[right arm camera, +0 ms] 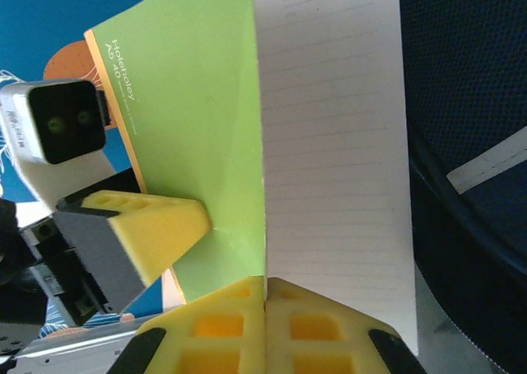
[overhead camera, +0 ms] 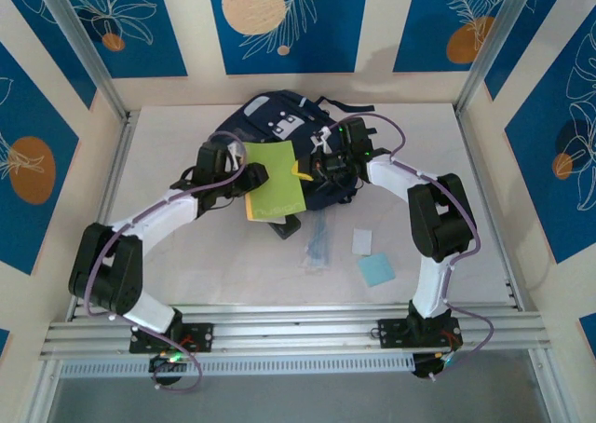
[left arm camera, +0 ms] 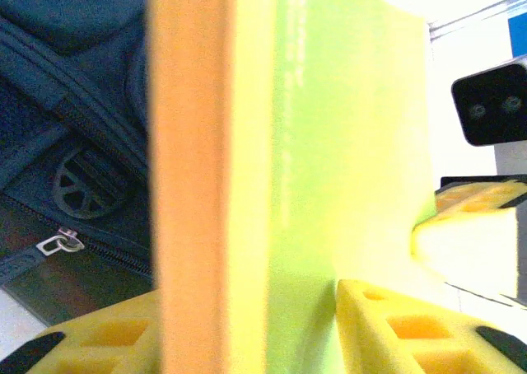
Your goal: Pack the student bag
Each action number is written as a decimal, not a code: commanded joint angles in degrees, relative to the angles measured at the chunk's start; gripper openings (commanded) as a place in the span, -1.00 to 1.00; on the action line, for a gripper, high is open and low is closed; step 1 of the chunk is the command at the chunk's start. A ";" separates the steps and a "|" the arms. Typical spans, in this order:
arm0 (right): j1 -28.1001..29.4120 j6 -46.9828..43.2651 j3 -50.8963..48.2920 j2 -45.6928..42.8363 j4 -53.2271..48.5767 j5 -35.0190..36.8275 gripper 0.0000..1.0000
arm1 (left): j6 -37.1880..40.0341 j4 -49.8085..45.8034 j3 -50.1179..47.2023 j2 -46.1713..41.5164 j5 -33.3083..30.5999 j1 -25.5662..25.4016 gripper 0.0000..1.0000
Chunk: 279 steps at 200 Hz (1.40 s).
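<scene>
**Notebook held over the navy backpack**

The student bag [overhead camera: 270,114] lies at the far middle of the table [overhead camera: 466,181], between the two arms. It is navy-blue fabric with a light grey patch [overhead camera: 285,123] carrying small buckles, and a dark strap trails off to its right. The left wrist view shows a zip with a silver pull [left arm camera: 59,244], and the right wrist view shows a grey stripe [right arm camera: 486,164] across the dark cloth.

A green notebook [overhead camera: 277,183] with an orange spine hangs over the bag's near side. The left gripper [overhead camera: 253,176] has a yellow finger on each face of it, seemingly clamped (that close view is blurred). The right gripper [overhead camera: 305,171] is closed tight, pinching the notebook's edge where cover meets lined page. A light blue card [overhead camera: 376,269] and a white card [overhead camera: 361,241] lie nearer the arms.
</scene>
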 commanded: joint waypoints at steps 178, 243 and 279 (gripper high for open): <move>3.22 9.96 -8.81 -15.48 -1.15 12.85 0.99 | -3.09 2.01 7.89 -8.73 -12.93 3.11 -1.00; 18.30 26.49 -18.46 -16.01 32.23 30.09 0.99 | -14.02 18.12 3.40 -7.32 -20.02 1.14 -1.00; 20.20 29.61 -18.34 -10.87 44.96 34.51 0.99 | -16.39 20.31 -0.51 -10.19 -23.26 -1.20 -1.00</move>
